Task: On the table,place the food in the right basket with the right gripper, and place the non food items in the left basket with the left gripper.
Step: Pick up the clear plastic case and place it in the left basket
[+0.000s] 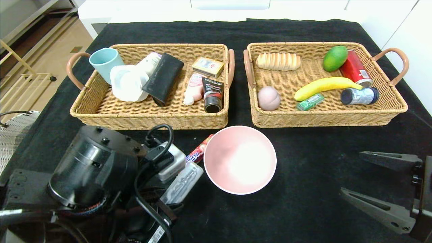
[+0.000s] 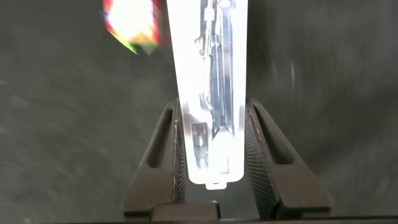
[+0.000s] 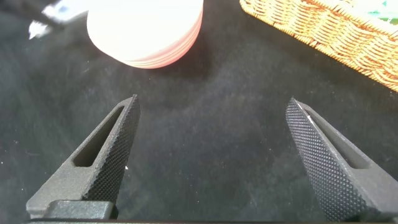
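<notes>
Item: clear cutlery box (image 2: 211,93). It is being pinched lengthwise between the fingers of the left tool (image 2: 214,165), low over the black desk (image 1: 303,189) just beside the pink bowl (image 1: 240,159), presumably so it can be carried to the left basket (image 1: 101,104).

Item: red candy pack (image 1: 199,152). It is lying on the desk between box and bowl, not yet sorted.

Item: bowl. It is sitting before both baskets, not yet sorted.

Item: right basket (image 1: 388,111). It is already holding the bread loaf (image 1: 278,61) and the peach (image 1: 268,98).

Item: left arm. It is reaching forward and down, wrist bent toward the desk.

Item: right tool (image 3: 211,155). It is hanging spread wide and empty over bare cloth on the near right.
</notes>
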You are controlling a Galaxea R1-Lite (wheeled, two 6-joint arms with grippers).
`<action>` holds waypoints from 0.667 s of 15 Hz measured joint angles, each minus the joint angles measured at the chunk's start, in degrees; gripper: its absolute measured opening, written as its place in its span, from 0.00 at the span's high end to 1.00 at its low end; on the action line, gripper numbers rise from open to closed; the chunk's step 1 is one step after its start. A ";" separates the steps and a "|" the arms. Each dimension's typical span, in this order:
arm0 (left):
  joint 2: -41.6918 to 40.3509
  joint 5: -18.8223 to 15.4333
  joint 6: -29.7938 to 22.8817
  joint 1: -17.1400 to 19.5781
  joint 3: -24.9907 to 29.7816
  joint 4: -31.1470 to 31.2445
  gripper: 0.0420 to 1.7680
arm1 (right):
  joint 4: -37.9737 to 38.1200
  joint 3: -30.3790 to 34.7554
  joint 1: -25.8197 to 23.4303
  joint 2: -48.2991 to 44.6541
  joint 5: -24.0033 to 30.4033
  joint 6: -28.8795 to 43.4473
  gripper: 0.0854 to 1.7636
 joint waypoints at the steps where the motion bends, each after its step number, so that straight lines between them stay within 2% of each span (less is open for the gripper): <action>1: -0.20 -0.01 -0.01 1.29 -0.05 -2.49 0.65 | 0.00 0.00 0.00 0.00 -0.02 0.02 0.03; 6: 0.27 -0.11 -0.09 7.19 -2.86 -10.45 0.65 | 0.00 -0.09 0.00 -0.17 -0.02 0.00 0.03; 10: 1.46 -0.15 -1.85 9.07 -7.79 -13.53 0.65 | -0.02 -0.15 -0.13 -0.26 -0.02 0.02 0.03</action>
